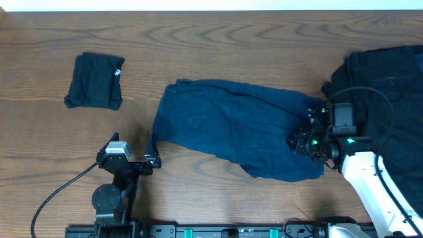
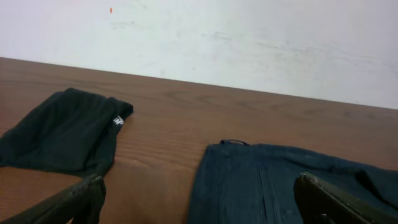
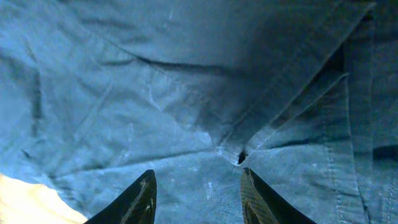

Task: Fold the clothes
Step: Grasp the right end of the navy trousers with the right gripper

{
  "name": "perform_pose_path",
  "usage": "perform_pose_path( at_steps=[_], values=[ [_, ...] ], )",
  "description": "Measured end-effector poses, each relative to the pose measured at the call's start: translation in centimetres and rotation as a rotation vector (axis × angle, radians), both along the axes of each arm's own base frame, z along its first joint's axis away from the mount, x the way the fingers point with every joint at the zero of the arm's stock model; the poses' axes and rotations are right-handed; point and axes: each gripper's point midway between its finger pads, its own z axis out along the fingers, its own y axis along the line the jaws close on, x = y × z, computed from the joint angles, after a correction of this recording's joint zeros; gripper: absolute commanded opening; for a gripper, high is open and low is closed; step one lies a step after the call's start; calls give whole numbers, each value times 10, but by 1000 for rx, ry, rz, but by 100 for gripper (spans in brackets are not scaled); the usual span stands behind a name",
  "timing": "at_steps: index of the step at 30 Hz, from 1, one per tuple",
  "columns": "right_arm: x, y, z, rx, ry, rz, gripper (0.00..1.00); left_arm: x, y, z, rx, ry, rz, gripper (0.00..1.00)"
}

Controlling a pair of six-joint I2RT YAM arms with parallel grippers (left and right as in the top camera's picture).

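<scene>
A wide navy garment (image 1: 231, 125) lies spread across the table's middle; it also shows in the left wrist view (image 2: 280, 186) and fills the right wrist view (image 3: 186, 93). A small folded black garment (image 1: 96, 80) lies at the far left, with a white label, also in the left wrist view (image 2: 62, 130). A dark heap of clothes (image 1: 390, 86) sits at the right. My left gripper (image 1: 149, 155) is open and empty by the navy garment's left edge (image 2: 199, 199). My right gripper (image 1: 305, 135) is open just above the navy cloth's right end (image 3: 198, 196).
The wooden table (image 1: 218, 39) runs to a white wall (image 2: 249, 43) at the back. A cable (image 1: 59, 192) trails from the left arm's wrist at the front left. The right arm's white link (image 1: 370, 178) lies at the front right.
</scene>
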Motion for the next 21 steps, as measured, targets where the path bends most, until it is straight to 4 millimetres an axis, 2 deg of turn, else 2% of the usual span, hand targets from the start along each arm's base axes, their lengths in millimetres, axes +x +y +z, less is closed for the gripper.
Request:
perform_pose_path(
  at_steps=[6, 10, 12, 14, 16, 19, 21],
  values=[
    [2, 6, 0, -23, -16, 19, 44, 0, 0, 0, 0, 0, 0, 98],
    [3, 12, 1, -73, -64, 145, 46, 0, 0, 0, 0, 0, 0, 98],
    [-3, 12, -3, -118, -58, 219, 42, 0, 0, 0, 0, 0, 0, 98],
    [-6, 9, -7, -160, -48, 262, 27, 0, 0, 0, 0, 0, 0, 98],
    [-4, 5, -9, -192, -48, 289, 27, 0, 0, 0, 0, 0, 0, 98],
    [5, -1, -15, -253, -53, 317, 52, 0, 0, 0, 0, 0, 0, 98],
    [11, -6, -19, -292, -62, 322, 80, 0, 0, 0, 0, 0, 0, 98]
  ],
)
